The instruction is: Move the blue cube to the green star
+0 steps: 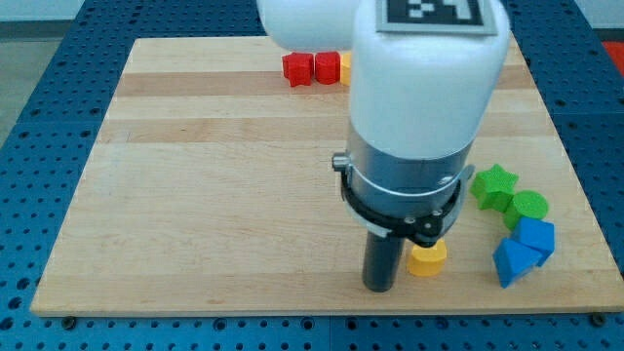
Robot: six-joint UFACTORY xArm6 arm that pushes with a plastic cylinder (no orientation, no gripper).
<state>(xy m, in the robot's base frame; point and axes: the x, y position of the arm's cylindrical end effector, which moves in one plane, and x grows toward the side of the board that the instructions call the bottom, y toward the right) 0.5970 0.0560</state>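
The blue cube (535, 237) sits near the view's lower right, just below a green cylinder (529, 206) and touching a second blue block (513, 261), of a wedge-like shape, at its lower left. The green star (493, 186) lies up and left of the cylinder, touching it. My tip (380, 287) rests on the board well to the left of the blue cube, right beside a yellow block (426, 258) that lies on its right. The arm's white body hides part of the board above.
Two red blocks (297, 68) (326, 67) and a yellow block (344, 68), partly hidden by the arm, stand in a row at the view's top. The wooden board (195, 195) ends close to the blue blocks on the right and below.
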